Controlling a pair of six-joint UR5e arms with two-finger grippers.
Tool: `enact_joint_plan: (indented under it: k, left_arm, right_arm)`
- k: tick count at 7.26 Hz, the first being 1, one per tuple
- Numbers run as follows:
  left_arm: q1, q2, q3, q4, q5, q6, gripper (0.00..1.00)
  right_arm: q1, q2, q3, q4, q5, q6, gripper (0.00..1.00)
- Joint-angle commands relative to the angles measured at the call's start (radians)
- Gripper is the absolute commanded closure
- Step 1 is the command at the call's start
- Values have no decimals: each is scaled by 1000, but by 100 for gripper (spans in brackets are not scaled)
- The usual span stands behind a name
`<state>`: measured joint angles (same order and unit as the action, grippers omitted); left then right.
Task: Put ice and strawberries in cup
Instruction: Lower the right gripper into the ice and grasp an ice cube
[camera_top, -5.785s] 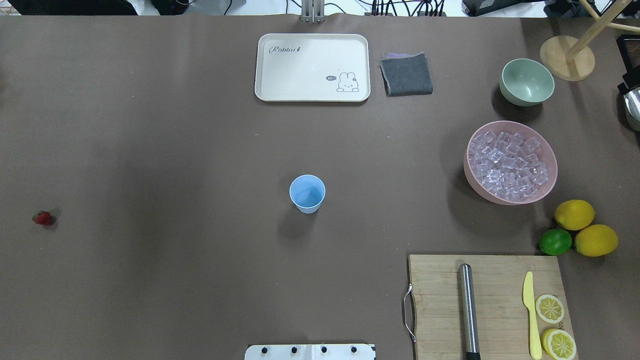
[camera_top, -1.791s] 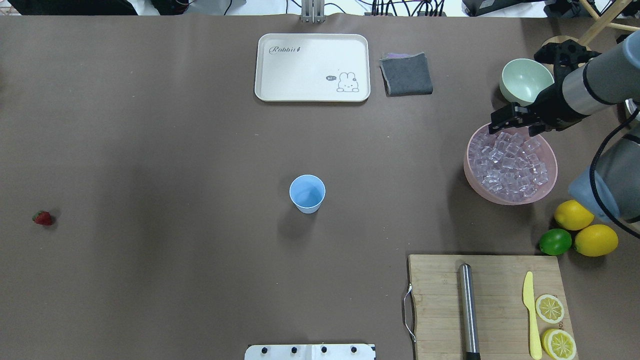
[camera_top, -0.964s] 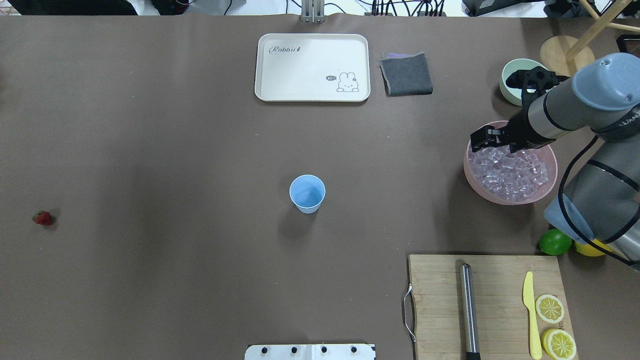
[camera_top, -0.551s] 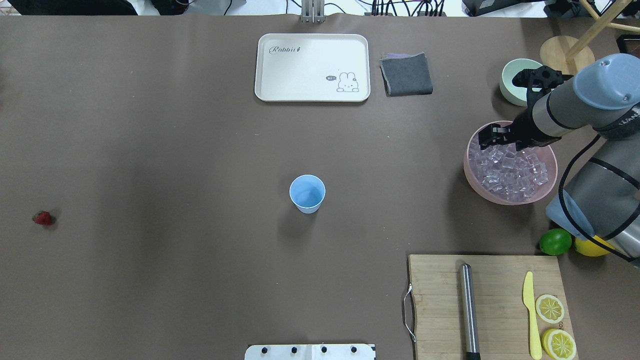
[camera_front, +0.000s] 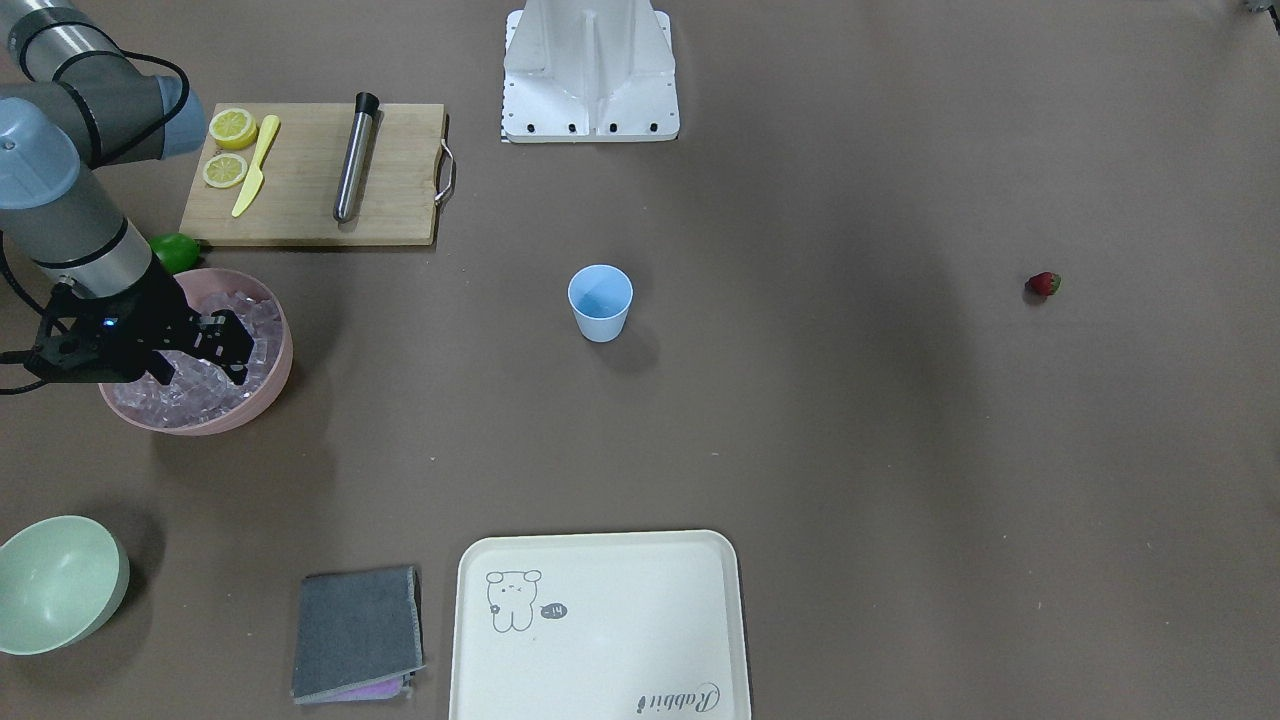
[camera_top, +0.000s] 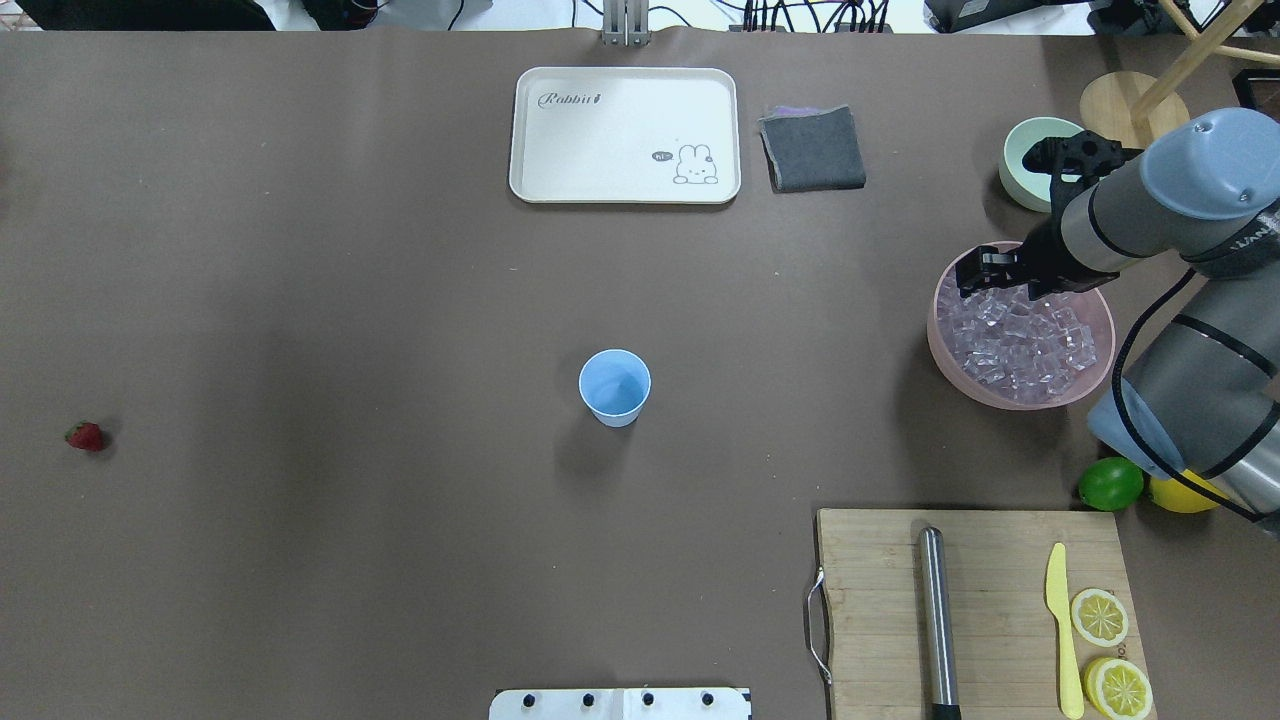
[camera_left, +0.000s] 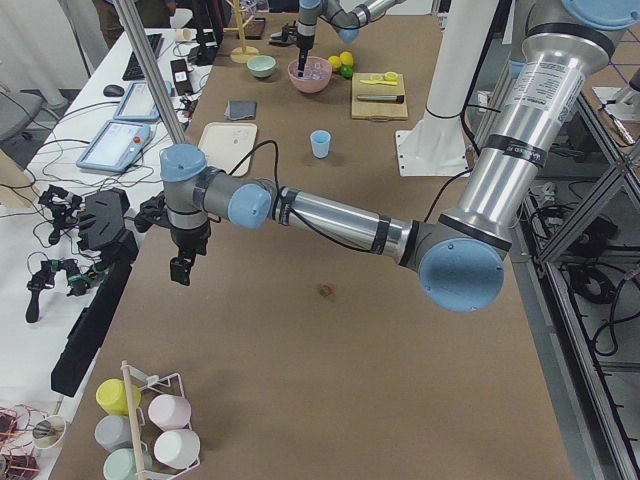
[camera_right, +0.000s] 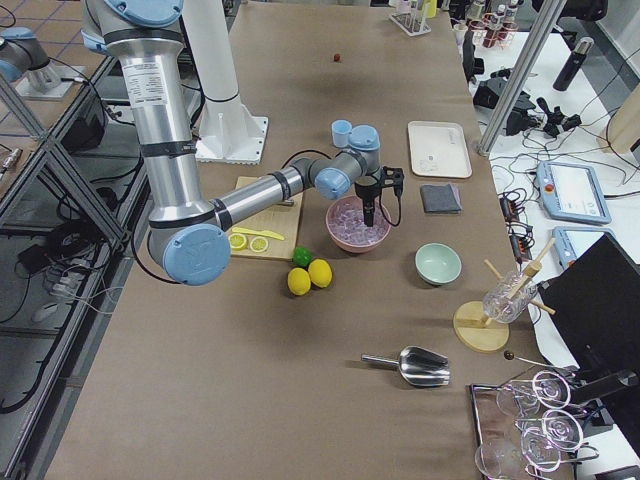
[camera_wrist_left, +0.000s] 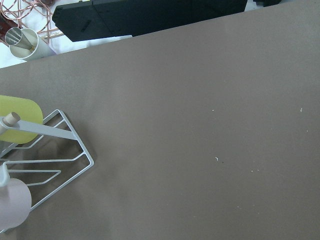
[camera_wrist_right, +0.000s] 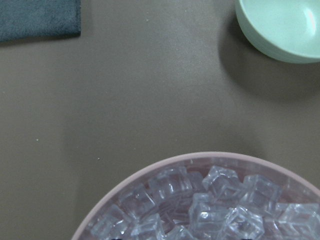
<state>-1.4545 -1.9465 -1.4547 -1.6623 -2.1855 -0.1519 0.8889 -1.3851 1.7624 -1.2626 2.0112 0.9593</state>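
Observation:
The light-blue cup (camera_top: 614, 387) stands upright at the table's middle, also in the front view (camera_front: 600, 302). The strawberry (camera_top: 85, 436) lies alone at the far left of the table (camera_front: 1043, 284). The ice (camera_top: 1020, 335) fills a pink bowl (camera_top: 1000, 398) at the right. My right gripper (camera_top: 985, 272) hangs over the bowl's far side, low over the cubes (camera_front: 190, 392), and looks open and empty. Its wrist view shows the ice (camera_wrist_right: 215, 205) and the bowl's rim (camera_wrist_right: 150, 172), but no fingers. My left gripper (camera_left: 180, 270) shows only in the left side view, over bare table; it is open and empty.
A pale green bowl (camera_top: 1025, 165) stands behind the pink bowl. A white tray (camera_top: 625, 135) and a grey cloth (camera_top: 812, 148) lie at the back. A cutting board (camera_top: 880, 600) with a steel rod, a knife and lemon slices is front right, beside a lime (camera_top: 1110, 484).
My right arm came in from the right and lowered over the pink bowl. In the last second the gripper shifted slightly toward the bowl's far rim. Cup and strawberry have not moved.

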Motion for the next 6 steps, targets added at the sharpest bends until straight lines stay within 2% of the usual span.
enact_joint_plan:
  k: [1, 5, 6]
  left_arm:
    - [0, -2, 8, -10, 1, 0, 2]
    - [0, -9, 10, -10, 1, 0, 2]
    - [0, -8, 10, -10, 1, 0, 2]
  right_arm:
    - [-4, -2, -3, 5, -2, 1, 22]
    - [-30, 1, -3, 5, -3, 16, 22]
    - [-33, 0, -4, 5, -5, 16, 35]
